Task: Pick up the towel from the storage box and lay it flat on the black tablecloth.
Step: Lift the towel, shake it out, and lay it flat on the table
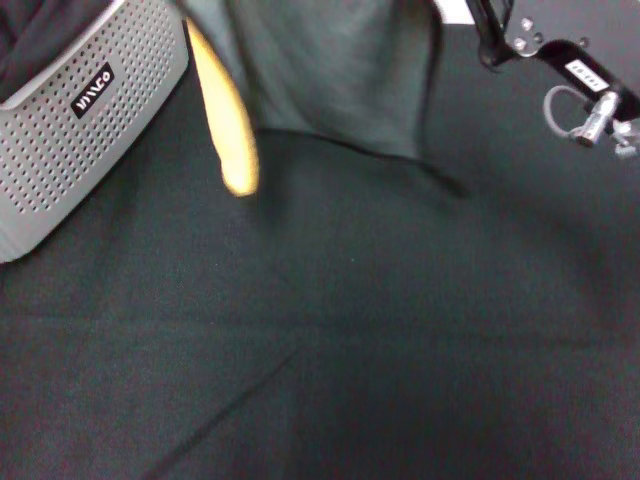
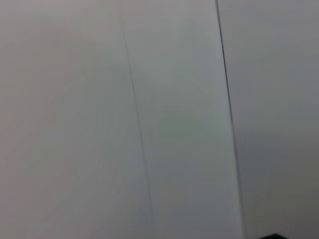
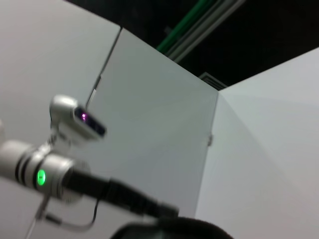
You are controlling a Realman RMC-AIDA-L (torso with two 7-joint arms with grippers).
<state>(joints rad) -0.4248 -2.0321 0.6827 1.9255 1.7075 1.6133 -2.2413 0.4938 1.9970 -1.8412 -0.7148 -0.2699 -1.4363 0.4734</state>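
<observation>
The towel (image 1: 330, 70) hangs down from above the top edge of the head view, its grey-green face towards me. One folded edge (image 1: 228, 120) shows orange-yellow. Its black lower hem is close over the black tablecloth (image 1: 330, 340); I cannot tell if it touches. The storage box (image 1: 70, 140), grey and perforated with a black label, stands at the far left, beside the towel. My right arm (image 1: 565, 60) is at the top right, with a gap between it and the towel at the frame edge. What holds the towel is out of the head view. My left gripper is visible in the right wrist view.
Rumpled black fabric (image 1: 35, 35) lies inside the box. The left wrist view shows only pale wall panels (image 2: 174, 124). The right wrist view also holds a silver cylinder with a green light (image 3: 42, 174).
</observation>
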